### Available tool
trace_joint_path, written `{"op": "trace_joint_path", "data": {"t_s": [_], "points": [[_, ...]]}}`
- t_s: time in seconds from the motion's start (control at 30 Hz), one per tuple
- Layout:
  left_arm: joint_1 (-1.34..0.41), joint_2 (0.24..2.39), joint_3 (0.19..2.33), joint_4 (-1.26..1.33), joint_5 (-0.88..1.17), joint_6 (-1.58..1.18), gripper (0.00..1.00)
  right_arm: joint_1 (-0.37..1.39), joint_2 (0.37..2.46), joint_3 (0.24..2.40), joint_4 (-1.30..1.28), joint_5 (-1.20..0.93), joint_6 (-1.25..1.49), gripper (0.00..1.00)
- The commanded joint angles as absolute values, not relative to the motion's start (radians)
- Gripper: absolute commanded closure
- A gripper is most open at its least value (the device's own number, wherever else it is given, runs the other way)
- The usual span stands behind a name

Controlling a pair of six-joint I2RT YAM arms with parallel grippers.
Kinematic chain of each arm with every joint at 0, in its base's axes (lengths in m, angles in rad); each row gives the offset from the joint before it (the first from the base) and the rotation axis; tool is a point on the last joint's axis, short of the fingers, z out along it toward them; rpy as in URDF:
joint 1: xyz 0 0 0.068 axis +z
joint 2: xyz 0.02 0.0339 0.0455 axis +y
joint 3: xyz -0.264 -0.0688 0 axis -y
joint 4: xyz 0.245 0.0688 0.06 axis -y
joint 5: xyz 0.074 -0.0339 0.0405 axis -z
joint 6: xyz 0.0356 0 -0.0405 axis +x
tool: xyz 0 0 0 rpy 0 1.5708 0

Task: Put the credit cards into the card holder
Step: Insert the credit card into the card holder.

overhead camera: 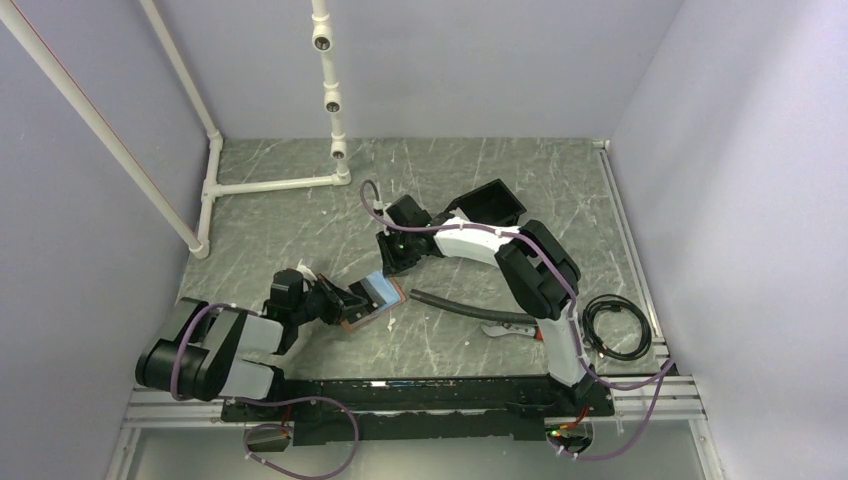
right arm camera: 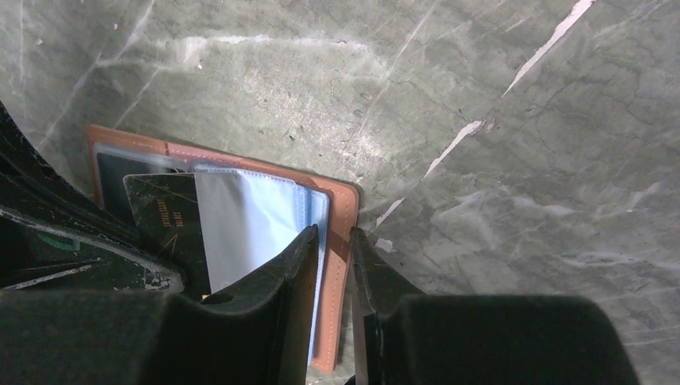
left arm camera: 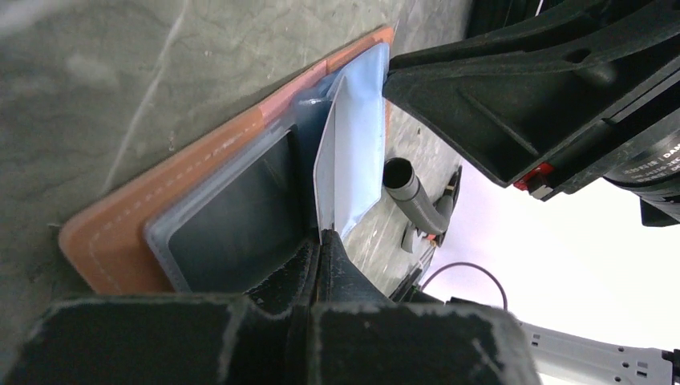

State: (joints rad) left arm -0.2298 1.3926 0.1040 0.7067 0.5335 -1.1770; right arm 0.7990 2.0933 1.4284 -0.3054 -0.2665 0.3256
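Mid-insertion, by the look of it. Centred on the card holder [right arm camera: 341,210], spread open and flat on the marbled table [overhead camera: 300,220] between the two arms, with a dark card [right arm camera: 164,223] already lying among its pockets. Pinched by the left gripper [left arm camera: 319,249], fingers pressed together: that dark card [left arm camera: 353,136]. Astride the holder's tan outer edge: the right gripper [right arm camera: 335,241], fingers narrowly apart, one inside, one outside. Next: keep that edge between the fingers, slide the card in square.
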Motion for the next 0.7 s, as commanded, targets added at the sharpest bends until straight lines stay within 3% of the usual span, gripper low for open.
{"op": "trace_joint_path", "data": {"t_s": [0.0, 0.27, 0.37, 0.53, 0.67], "points": [[-0.237, 1.35, 0.102, 0.693, 0.36, -1.168, 1.0, 0.843, 2.193, 1.342, -0.385, -0.325, 0.361, 0.75], [-0.259, 1.407, 0.16, 0.617, 0.422, -1.151, 1.0, 0.786, 2.144, 1.346, -0.419, -0.459, 0.322, 0.66], [-0.26, 1.406, 0.198, 0.492, 0.457, -1.121, 0.89, 0.785, 2.129, 1.323, -0.386, -0.503, 0.335, 0.6], [-0.263, 1.349, 0.252, 0.335, 0.457, -1.072, 0.65, 0.786, 2.146, 1.306, -0.337, -0.554, 0.362, 0.61], [-0.305, 1.363, 0.344, 0.281, 0.429, -1.041, 0.62, 0.785, 2.164, 1.299, -0.304, -0.583, 0.388, 0.63]]}}
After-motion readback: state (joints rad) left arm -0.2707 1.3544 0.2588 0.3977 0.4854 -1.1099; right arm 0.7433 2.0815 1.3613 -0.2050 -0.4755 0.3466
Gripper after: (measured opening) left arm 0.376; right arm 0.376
